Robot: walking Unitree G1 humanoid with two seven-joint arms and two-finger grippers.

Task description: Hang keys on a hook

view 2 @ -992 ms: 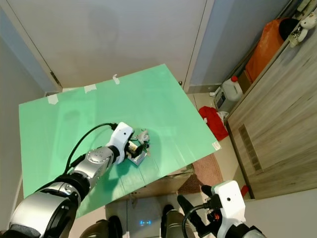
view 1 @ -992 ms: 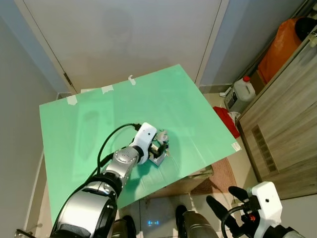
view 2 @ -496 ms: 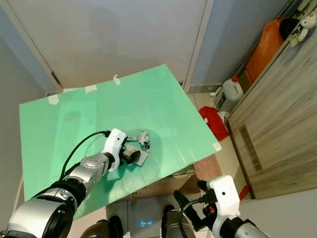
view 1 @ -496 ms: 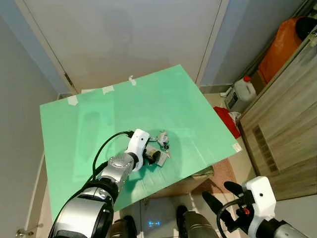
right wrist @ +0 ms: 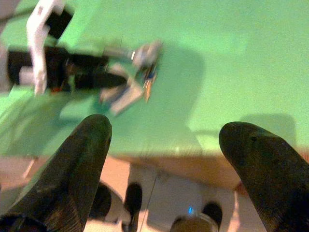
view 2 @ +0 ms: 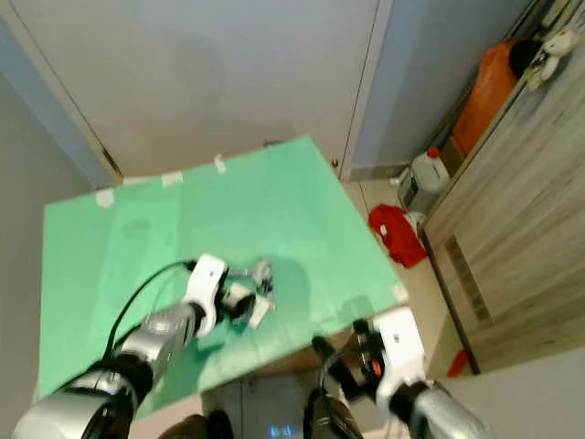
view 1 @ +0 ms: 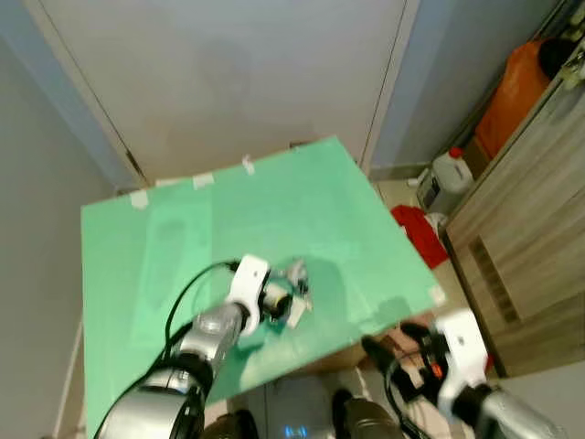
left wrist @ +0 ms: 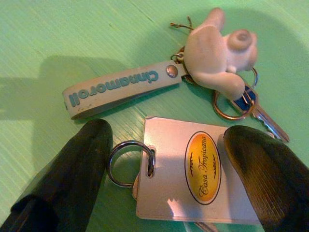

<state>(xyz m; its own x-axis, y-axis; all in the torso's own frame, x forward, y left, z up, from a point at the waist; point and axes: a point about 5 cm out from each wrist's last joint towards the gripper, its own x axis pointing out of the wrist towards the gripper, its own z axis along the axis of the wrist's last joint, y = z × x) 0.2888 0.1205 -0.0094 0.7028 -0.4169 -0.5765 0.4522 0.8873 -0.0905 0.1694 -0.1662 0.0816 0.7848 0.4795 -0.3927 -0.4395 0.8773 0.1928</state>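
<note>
A bunch of keys (view 1: 294,285) lies on the green table (view 1: 164,238) near its front edge. In the left wrist view I see a white tag (left wrist: 190,176) marked "Casa Tropicana", a grey strap (left wrist: 116,88), a white plush figure (left wrist: 217,53), a key (left wrist: 260,115) and a steel ring (left wrist: 129,164). My left gripper (left wrist: 171,145) is open, its fingers standing on either side of the tag and ring. My right gripper (view 1: 382,352) is open just in front of the table's front edge, nothing between its fingers (right wrist: 77,164).
A white door (view 1: 247,73) stands behind the table. To the right are a wooden cabinet (view 1: 526,238), an orange bag (view 1: 521,87), a white jug (view 1: 448,174) and a red cloth (view 1: 416,229) on the floor.
The camera has tilted and blurred a little. My right arm has moved toward the table's front edge. My left gripper has drawn back slightly and stays at the keys.
</note>
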